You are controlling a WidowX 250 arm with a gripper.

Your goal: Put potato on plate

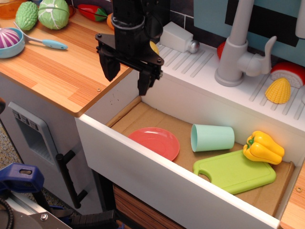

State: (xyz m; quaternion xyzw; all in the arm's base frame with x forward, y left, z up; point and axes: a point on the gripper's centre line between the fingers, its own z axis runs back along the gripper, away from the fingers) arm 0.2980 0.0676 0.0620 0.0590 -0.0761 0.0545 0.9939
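hovering spread fingers (127,76), empty, plate (154,142) below right, potato (154,47) behind

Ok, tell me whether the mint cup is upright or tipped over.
Tipped over. The cup lies on its side on the sink floor, open mouth facing left toward the plate.

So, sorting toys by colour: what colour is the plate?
Salmon-red plate, clearest in this single overhead view.
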